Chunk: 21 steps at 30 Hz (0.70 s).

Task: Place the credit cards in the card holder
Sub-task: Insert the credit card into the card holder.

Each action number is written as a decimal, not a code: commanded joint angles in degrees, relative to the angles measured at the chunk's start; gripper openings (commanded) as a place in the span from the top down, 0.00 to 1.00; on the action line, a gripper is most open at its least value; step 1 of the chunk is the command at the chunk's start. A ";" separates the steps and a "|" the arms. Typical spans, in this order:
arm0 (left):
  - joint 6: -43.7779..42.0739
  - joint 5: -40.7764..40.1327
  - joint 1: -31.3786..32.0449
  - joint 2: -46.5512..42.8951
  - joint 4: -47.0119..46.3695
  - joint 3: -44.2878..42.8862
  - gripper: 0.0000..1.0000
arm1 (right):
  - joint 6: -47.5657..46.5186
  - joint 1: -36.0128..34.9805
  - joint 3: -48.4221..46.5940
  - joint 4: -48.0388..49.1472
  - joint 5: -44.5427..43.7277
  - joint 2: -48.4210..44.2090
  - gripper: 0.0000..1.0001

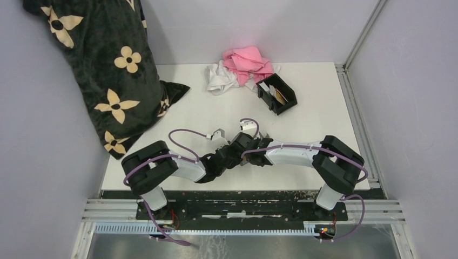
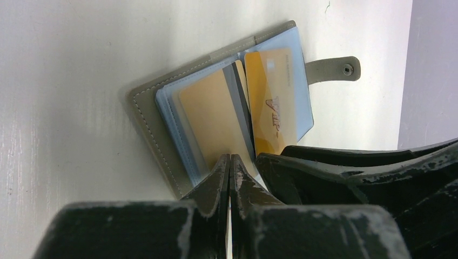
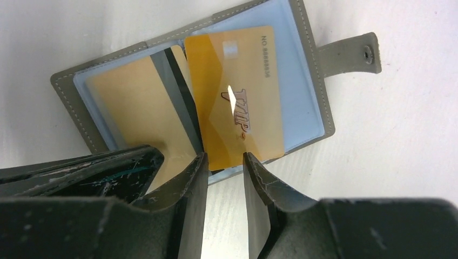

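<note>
Saw wallet (image 3: pixel 294 70) spread flat on table (image 1: pixel 216 108), nr front ctr. Top card (image 3: pixel 237 102) lay on its strap-side page, 2nd card (image 3: pixel 135 108) tucked in opp. page. Spotted card holder (image 1: pixel 285 102) back-R w/ cards (image 1: pixel 274 93) inside, cloths (image 1: pixel 237 70) just behind-L of it, pillow (image 1: pixel 102 70) at far-L corner.

Bare surface (image 1: pixel 216 108) open between wallet (image 2: pixel 148 129) and card holder (image 1: pixel 287 101); pink cloth (image 1: pixel 248 62) crowds holder's far side; pillow (image 1: pixel 102 65) blocks far left.
</note>
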<state>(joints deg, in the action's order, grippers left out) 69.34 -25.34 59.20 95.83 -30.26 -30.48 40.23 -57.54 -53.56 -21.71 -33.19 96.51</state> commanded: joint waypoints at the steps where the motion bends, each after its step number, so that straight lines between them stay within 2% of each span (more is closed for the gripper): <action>1: 0.38 1.03 -0.33 3.20 9.40 2.11 0.97 | -0.83 -0.84 -0.92 -3.46 -6.28 0.21 0.64; 13: 0.33 1.31 -0.39 4.03 9.51 1.69 0.97 | -0.23 -1.31 0.34 -4.02 -8.67 -1.61 0.65; 21: -0.59 2.17 -1.04 3.67 9.77 1.79 0.97 | 8.84 -1.29 9.65 5.02 -3.61 -13.29 0.66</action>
<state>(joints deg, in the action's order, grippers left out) 70.65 -24.77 58.87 96.77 -31.66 -30.55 42.52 -58.46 -48.07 -22.50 -38.41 89.91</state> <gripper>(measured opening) 0.043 0.349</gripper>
